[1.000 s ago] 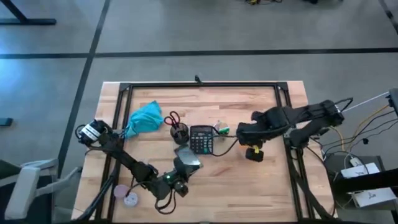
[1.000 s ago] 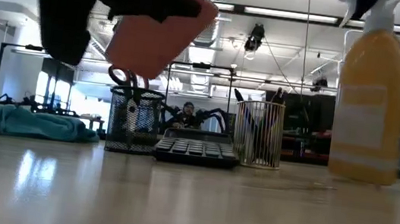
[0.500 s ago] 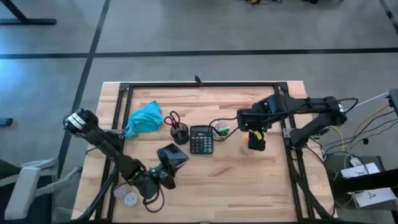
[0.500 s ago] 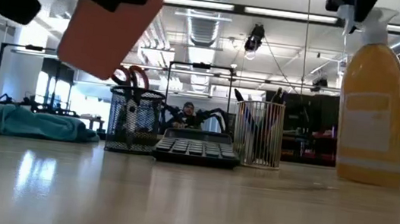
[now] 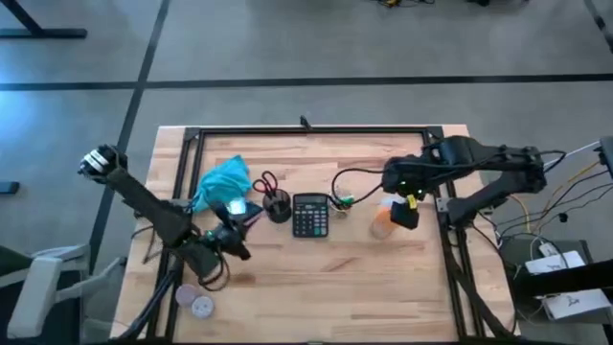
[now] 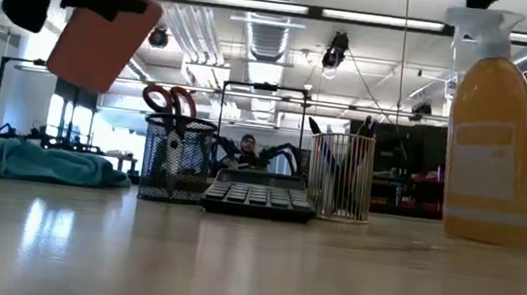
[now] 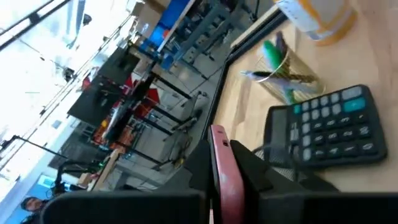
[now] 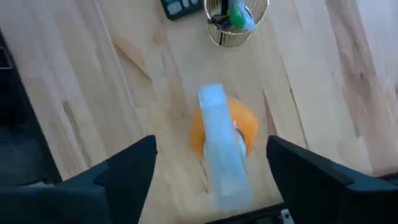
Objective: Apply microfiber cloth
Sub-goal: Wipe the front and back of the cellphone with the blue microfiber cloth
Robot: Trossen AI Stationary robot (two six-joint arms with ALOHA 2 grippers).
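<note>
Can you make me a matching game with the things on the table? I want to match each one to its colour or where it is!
Things:
1. microfiber cloth
2. calculator
3. spray bottle
4. phone in a pink case

Clues:
A. orange
B. held up in the jaws of the left gripper
C. turquoise
D. black, with buttons

Pairs: 1-C, 2-D, 3-A, 4-B
</note>
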